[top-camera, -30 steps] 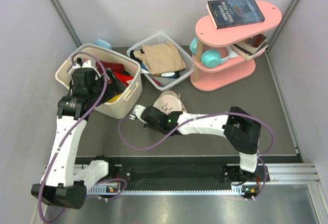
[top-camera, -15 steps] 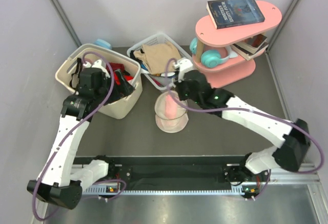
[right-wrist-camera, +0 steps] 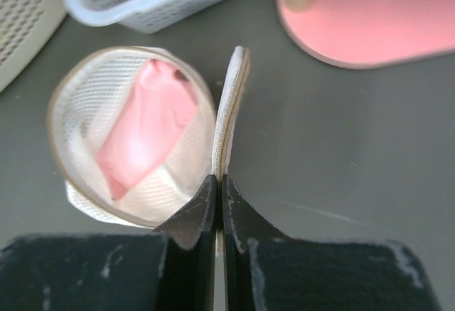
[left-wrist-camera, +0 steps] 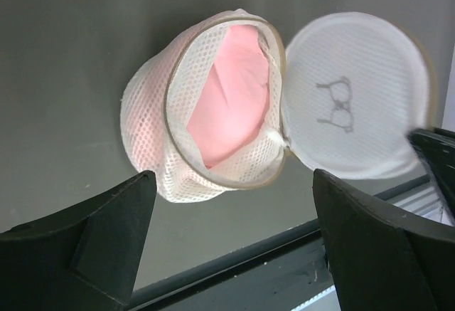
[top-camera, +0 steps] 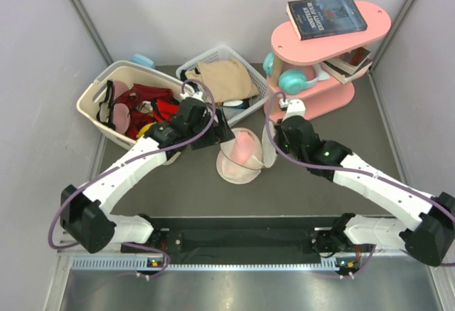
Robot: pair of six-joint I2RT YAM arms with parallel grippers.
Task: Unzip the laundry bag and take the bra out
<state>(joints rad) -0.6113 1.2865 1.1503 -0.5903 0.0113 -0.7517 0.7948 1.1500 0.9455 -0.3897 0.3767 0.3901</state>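
The right hand (right-wrist-camera: pixel 220 186) clamps the lid flap (right-wrist-camera: pixel 233 97) of the laundry bag (left-wrist-camera: pixel 146 129); the left hand (left-wrist-camera: pixel 231 183), spread wide over it, should dip in and pinch only the bra (left-wrist-camera: pixel 227 90).

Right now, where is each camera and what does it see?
Top external: high behind the arms, looking down at the table; both arms show.
Left wrist: on the left arm, looking into the open laundry bag; left tool open.
Right wrist: on the right arm; the right tool pinches the bag's lid.
Shared: both wrist views see the pink bra inside.
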